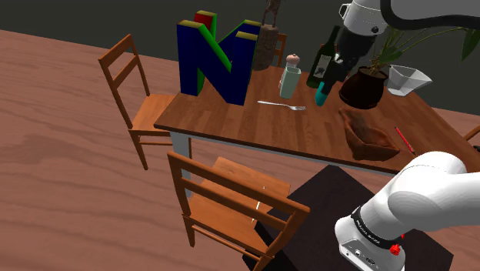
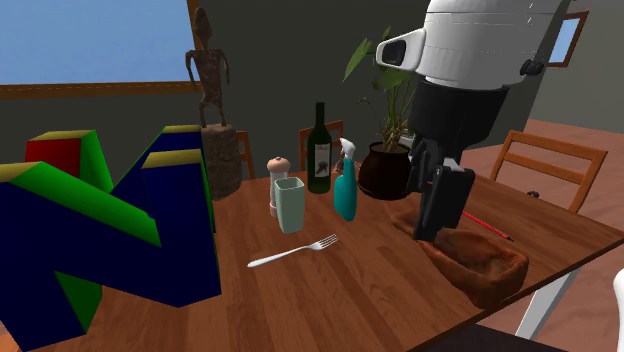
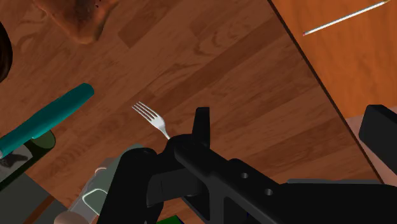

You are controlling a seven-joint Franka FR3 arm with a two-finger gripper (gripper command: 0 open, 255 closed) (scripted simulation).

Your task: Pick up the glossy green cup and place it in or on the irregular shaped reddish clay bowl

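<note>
Closest to the wrist camera, the black gripper (image 3: 291, 130) is seen with its jaws set wide apart and nothing clasped between them. Beyond the fingers, the wooden table (image 3: 210, 70) and the tines of a silver fork (image 3: 151, 116) are shown.

In the second exterior view the gripper (image 2: 432, 215) is found hanging above the table, clear of its surface, between a teal spray bottle (image 2: 345, 192) and the reddish-brown bowl (image 2: 478, 265), and nearer to the bowl. The pale green cup (image 2: 289, 204) is left standing upright on the table, apart from the gripper and untouched. A pepper mill (image 2: 277, 170) is placed just behind the cup, and the fork (image 2: 293, 250) is laid in front of it. A dark wine bottle (image 2: 319, 150) and a potted plant (image 2: 385, 170) are set further back.

In the shoulder view the cup (image 1: 288, 81) is seen just to the right of a large blue and green block (image 1: 215, 58) shaped like a letter N. The bowl (image 1: 375, 137) is placed near the table's near edge at that view's right, with a red pencil (image 1: 404, 140) lying just beside it. The gripper (image 1: 336, 73) is seen raised in front of the wine bottle and the teal spray bottle (image 1: 321, 94). A clear measuring jug (image 1: 406, 79) is set near the plant, and two wooden chairs (image 1: 231, 204) are drawn up at the table's sides
</note>
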